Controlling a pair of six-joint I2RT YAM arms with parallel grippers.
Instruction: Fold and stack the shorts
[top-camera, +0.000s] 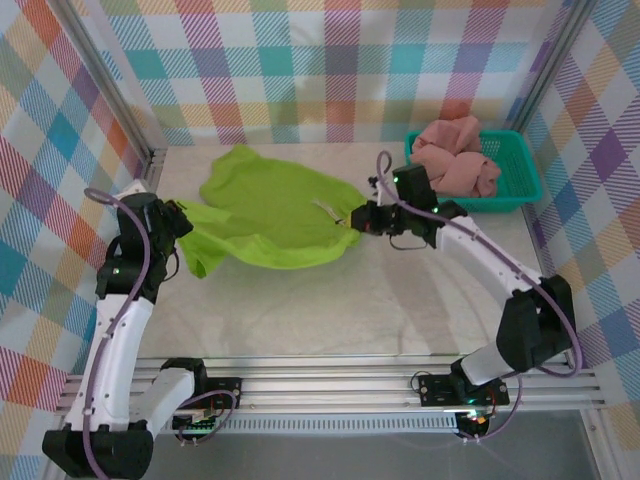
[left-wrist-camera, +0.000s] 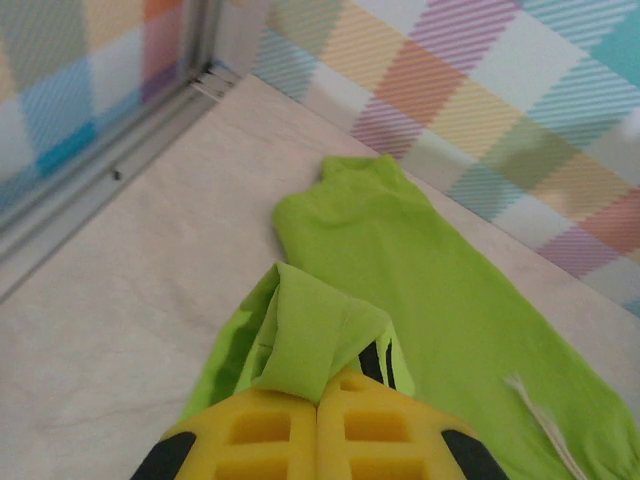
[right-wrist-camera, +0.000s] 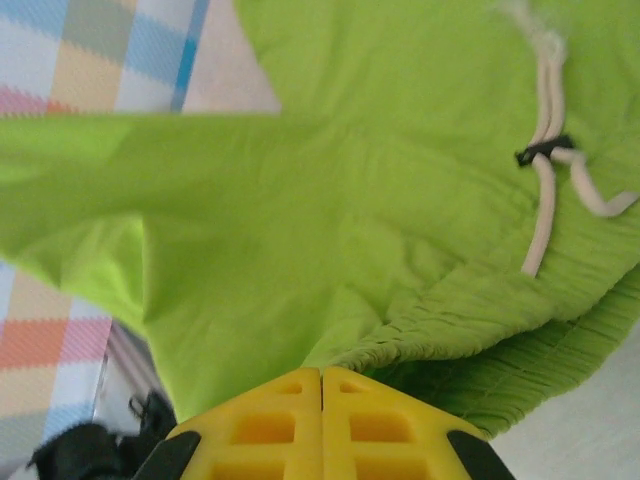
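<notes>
Plaid-papered walls enclose a pale table (top-camera: 330, 300).

Item 1: the green shorts (top-camera: 265, 215) lie spread over the far-left part of the table, held taut between the two arms. They are not yet folded.

Item 2: the basket (top-camera: 525, 185) stands at the far-right corner. The pink shorts (top-camera: 455, 155) are heaped inside it, bunched.

Item 3: the left gripper (top-camera: 185, 222) has its fingers pressed together on a fold at the left edge of the green shorts.

Item 4: the right gripper (top-camera: 358, 220) has its fingers pressed together, pinching the gathered waistband at the garment's right edge.

Handling, as judged: the fabric is light, thin and limp. It will sag between holds and crease easily, and a fold will keep only if laid flat. The elastic waistband is the thickest part and the surest hold, with the leg corners second. The drawstring (right-wrist-camera: 545, 190) hangs loose and may snag.

Views compared:
- The top camera gives the full layout, the basket and both holds.
- The left wrist camera shows cloth pushed up between the yellow fingers, and a leg lying flat toward the far wall.
- The right wrist camera shows the waistband ribbing and the cord's dark toggle. From above these are only a pale streak.
</notes>
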